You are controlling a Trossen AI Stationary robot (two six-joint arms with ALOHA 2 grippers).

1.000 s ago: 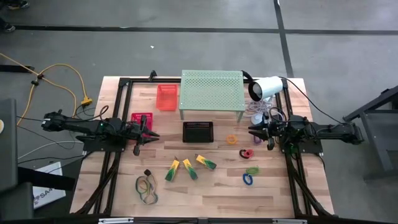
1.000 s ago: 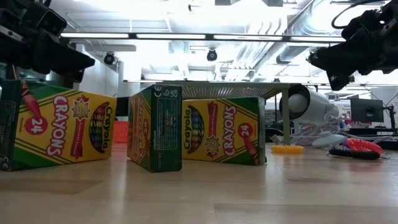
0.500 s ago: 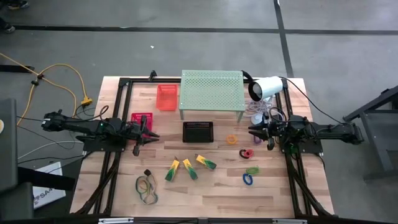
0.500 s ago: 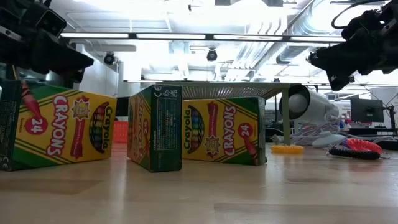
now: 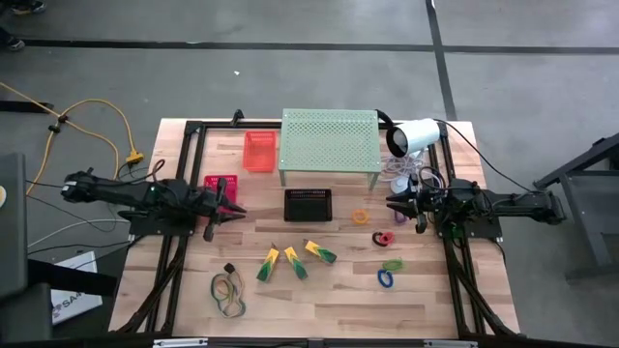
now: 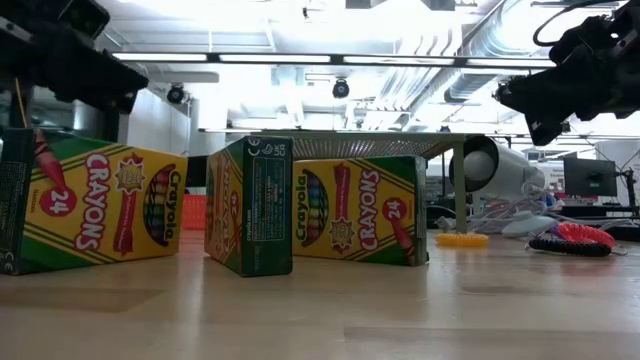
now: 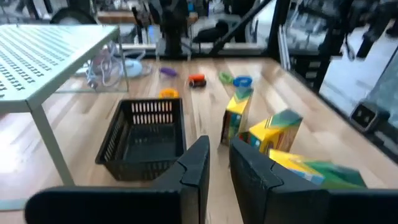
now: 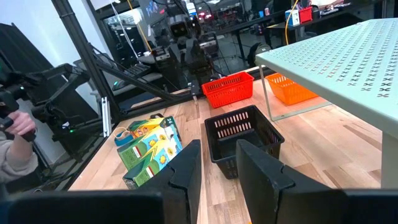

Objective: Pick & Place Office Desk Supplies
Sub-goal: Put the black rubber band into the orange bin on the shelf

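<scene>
Three yellow-and-green crayon boxes [image 5: 294, 259] stand on the table's near middle; they also show in the low view [image 6: 250, 205]. Orange [image 5: 360, 217], red [image 5: 383, 239], green [image 5: 392, 264] and blue [image 5: 385, 278] loops lie on the wood at the right. Tan rubber bands [image 5: 229, 290] and a tiny black piece [image 5: 229, 268] lie near left. My left gripper [image 5: 232, 209] [image 7: 219, 146] hangs open and empty above the table, left of the black basket. My right gripper [image 5: 391, 204] [image 8: 217, 149] hangs open and empty, right of the orange loop.
A black basket [image 5: 308, 204] sits mid-table, a red basket [image 5: 221, 184] and an orange basket [image 5: 258, 151] at the far left. A pale-green perforated shelf [image 5: 328, 145] stands at the far middle, a white lamp-like device [image 5: 413, 136] with cables to its right.
My left gripper has gone up a little and drawn back slightly toward the table's left edge. Nothing on the table has moved.
</scene>
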